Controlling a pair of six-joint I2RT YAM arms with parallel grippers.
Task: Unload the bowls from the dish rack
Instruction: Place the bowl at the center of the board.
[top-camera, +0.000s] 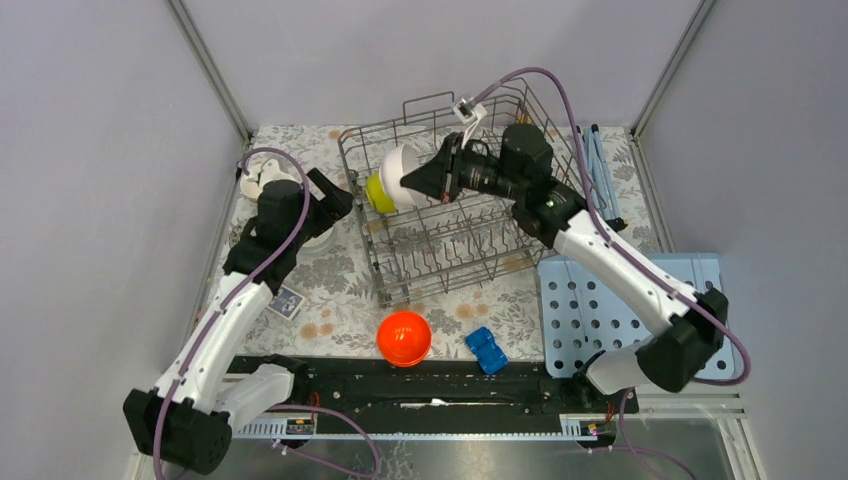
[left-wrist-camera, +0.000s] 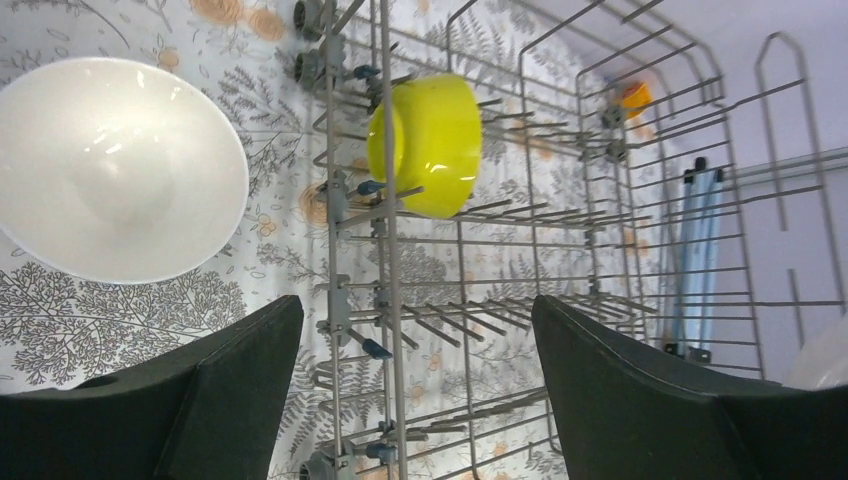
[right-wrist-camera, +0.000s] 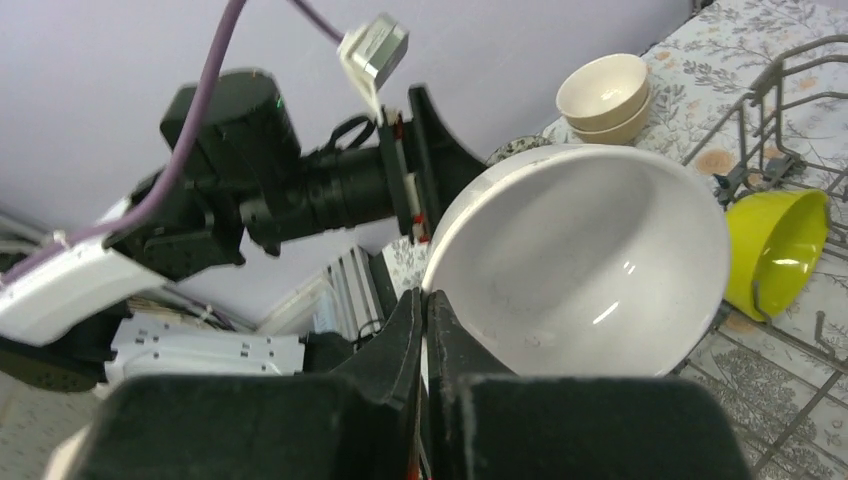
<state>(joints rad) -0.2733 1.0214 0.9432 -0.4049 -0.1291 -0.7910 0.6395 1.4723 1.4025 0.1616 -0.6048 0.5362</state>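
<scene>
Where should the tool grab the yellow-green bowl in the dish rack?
Pinch the top of its rim, coming down from above. The yellow-green bowl stands on edge among the tines of the dish rack, mouth sideways, so a finger probably fits each side of the upper wall; wires block the sides.

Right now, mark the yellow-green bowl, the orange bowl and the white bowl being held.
yellow-green bowl (left-wrist-camera: 445, 140): left wrist view, outer side wall.
orange bowl (top-camera: 403, 337): top external view, middle of its visible surface.
held white bowl (right-wrist-camera: 590, 260): right wrist view, inner surface.
</scene>
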